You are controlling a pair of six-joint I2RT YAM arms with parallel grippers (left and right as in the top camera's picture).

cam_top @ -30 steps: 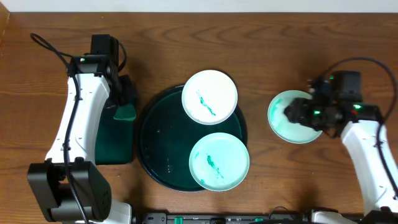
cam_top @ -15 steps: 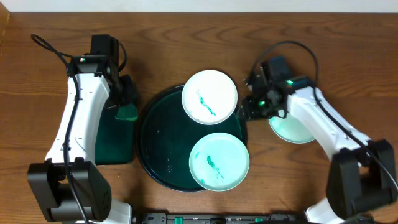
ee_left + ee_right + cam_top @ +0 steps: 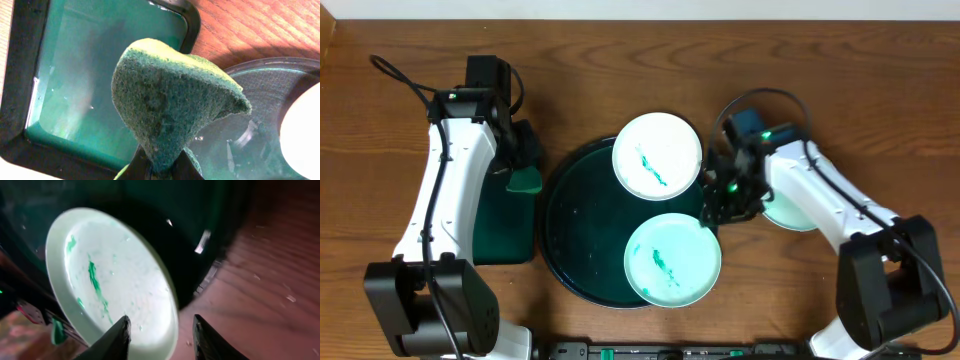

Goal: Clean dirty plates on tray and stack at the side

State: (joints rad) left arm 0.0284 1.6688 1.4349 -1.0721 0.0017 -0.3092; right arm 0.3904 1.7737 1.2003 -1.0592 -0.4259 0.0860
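The round dark green tray (image 3: 570, 215) holds two white plates with teal smears: one at its far edge (image 3: 657, 155) and one at its near right (image 3: 672, 260). A third, pale teal plate (image 3: 790, 205) lies on the table to the right, partly under my right arm. My right gripper (image 3: 712, 212) is open at the tray's right rim, its fingers astride the near plate's edge (image 3: 120, 285). My left gripper (image 3: 525, 172) is shut on a green sponge (image 3: 170, 100), held above the gap between the rectangular tray and the round tray (image 3: 280, 85).
A smaller rectangular dark green tray (image 3: 505, 225) with teal liquid (image 3: 95, 75) lies left of the round tray. Wooden table (image 3: 800, 80) all round. Cables arc from both arms.
My right gripper has left the pale teal plate on the table at the right and swung left, then down to the near plate's right edge. The left arm has not moved.
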